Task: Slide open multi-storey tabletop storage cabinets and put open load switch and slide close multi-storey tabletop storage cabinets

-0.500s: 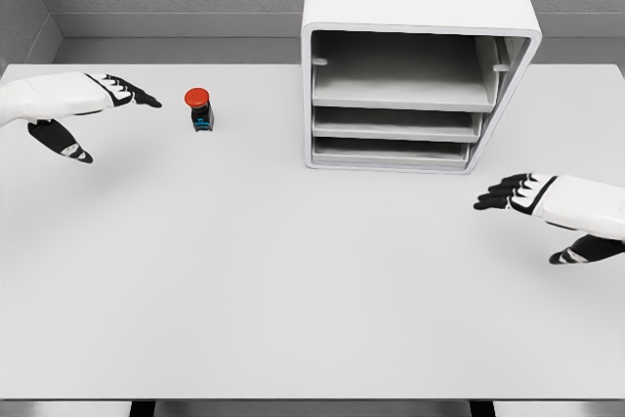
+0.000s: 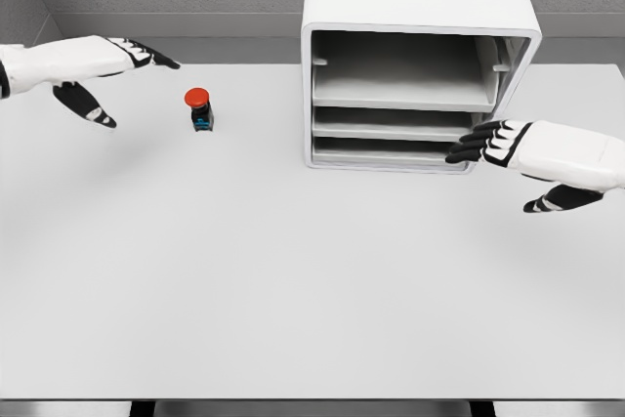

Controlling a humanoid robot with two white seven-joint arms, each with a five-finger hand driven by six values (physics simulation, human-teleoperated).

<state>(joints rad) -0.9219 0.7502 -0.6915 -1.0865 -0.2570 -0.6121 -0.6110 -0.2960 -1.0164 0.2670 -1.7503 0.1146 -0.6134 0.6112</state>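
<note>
The white three-tier plastic storage cabinet [image 2: 420,56] stands on the plain white counter [image 2: 293,280]. Its trays face forward and carry no legible brand or label. The right robot hand [image 2: 488,144], fingers extended and holding nothing, sits at the lower right corner of the cabinet front. The small black load switch with red round cap [image 2: 199,108] stands upright just below and right of the left robot hand [image 2: 112,58], which is open and empty. No writing is readable on the switch.

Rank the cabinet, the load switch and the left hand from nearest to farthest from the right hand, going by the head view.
1. Storage cabinet: right beside the right hand, lower right corner.
2. Load switch: on the table, left of the cabinet.
3. Left hand: far left, beyond the switch.
</note>
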